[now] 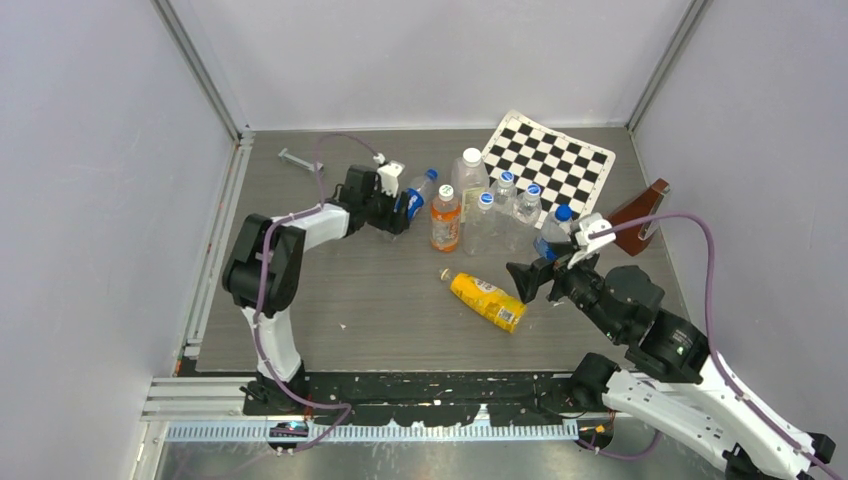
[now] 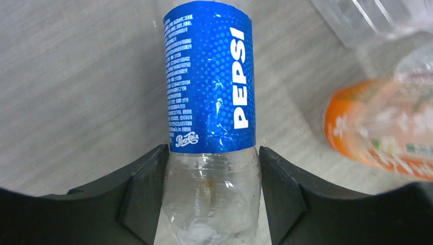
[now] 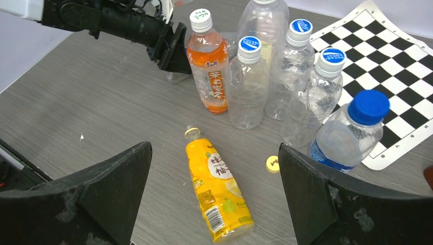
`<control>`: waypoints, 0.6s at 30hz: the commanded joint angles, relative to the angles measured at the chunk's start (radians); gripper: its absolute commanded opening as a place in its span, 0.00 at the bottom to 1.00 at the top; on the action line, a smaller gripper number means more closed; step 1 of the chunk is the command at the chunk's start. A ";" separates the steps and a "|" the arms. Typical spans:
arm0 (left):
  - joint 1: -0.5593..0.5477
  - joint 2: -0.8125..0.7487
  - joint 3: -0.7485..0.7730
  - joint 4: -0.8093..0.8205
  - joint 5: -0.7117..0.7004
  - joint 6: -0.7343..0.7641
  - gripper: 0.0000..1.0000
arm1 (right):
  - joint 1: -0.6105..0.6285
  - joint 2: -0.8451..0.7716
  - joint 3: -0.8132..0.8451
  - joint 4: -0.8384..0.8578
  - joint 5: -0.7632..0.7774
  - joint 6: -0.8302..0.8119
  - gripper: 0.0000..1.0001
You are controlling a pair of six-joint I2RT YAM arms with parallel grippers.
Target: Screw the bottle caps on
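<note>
My left gripper [image 1: 400, 205] [image 2: 212, 199] is closing on the clear lower part of the Pepsi bottle [image 2: 209, 76], one finger on each side. In the top view the bottle [image 1: 413, 200] leans, with a blue cap [image 1: 432, 176] at its top end. The yellow juice bottle [image 1: 487, 300] [image 3: 217, 189] lies on its side mid-table, its neck [image 3: 192, 133] open. The yellow cap [image 3: 273, 164] lies flat on the table just right of it. My right gripper [image 1: 528, 280] [image 3: 214, 147] is open and empty, hovering over the juice bottle.
An orange-drink bottle with a white cap [image 1: 445, 218] [image 3: 208, 66] stands beside the Pepsi bottle. Several clear bottles [image 3: 247, 81] and a blue-capped, blue-labelled bottle [image 3: 352, 132] cluster behind. A checkerboard sheet [image 1: 550, 160], a brown block [image 1: 640, 212] and a metal bolt [image 1: 295, 158] lie at the back.
</note>
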State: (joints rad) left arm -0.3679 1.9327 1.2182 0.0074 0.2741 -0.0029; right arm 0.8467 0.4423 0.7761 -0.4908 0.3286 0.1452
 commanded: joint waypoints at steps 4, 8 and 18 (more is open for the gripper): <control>0.004 -0.275 -0.267 0.028 -0.016 -0.108 0.57 | -0.003 0.246 0.203 -0.147 -0.084 0.118 1.00; 0.003 -0.468 -0.408 0.022 -0.068 -0.166 0.51 | -0.003 0.404 0.382 -0.272 -0.144 0.153 1.00; -0.018 -1.111 -0.741 0.009 -0.116 -0.204 0.39 | -0.004 0.467 0.341 0.084 -0.199 0.353 1.00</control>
State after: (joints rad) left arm -0.3737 1.0363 0.5510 -0.0036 0.1852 -0.2031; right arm 0.8467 0.8780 1.0950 -0.5816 0.1261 0.3542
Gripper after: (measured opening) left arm 0.601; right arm 0.997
